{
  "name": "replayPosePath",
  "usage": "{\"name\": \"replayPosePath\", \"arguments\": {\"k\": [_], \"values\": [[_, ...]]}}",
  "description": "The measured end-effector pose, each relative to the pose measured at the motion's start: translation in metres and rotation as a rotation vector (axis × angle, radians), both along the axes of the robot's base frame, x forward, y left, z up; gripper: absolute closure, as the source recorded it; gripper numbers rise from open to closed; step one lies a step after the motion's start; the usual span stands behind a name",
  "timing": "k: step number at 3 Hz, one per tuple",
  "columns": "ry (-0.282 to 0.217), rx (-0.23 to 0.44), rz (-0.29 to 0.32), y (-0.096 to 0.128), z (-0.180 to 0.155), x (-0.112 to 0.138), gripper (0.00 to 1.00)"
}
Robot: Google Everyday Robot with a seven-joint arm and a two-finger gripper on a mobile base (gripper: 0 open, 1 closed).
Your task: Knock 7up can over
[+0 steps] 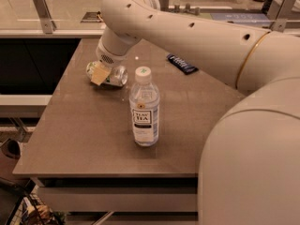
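Observation:
The 7up can (114,76) lies on its side on the brown table (89,135), at the far left, its silver top facing right. My gripper (99,74) reaches down from the white arm and is right at the can, over its left half, with a tan finger pad in front of it. The can's left end is partly hidden behind the gripper.
A clear tea bottle (144,108) with a white cap stands upright in the middle of the table, in front of the can. A flat dark blue snack wrapper (182,63) lies at the far right. My large white arm (197,36) spans the right side.

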State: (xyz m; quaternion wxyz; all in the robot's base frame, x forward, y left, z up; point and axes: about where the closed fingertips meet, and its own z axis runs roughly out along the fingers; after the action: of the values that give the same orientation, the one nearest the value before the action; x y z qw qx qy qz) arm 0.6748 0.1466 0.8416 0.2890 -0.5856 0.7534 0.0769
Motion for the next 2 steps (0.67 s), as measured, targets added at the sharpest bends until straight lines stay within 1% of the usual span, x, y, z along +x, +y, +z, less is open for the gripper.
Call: {"name": "replayPosePath", "arguments": {"k": [1,2], "values": [[0.002,-0.001,0.002,0.0011,-0.0013,-0.0006,0.12],[0.004,-0.002,0.004,0.0021,-0.0025,-0.0011,0.0]]}}
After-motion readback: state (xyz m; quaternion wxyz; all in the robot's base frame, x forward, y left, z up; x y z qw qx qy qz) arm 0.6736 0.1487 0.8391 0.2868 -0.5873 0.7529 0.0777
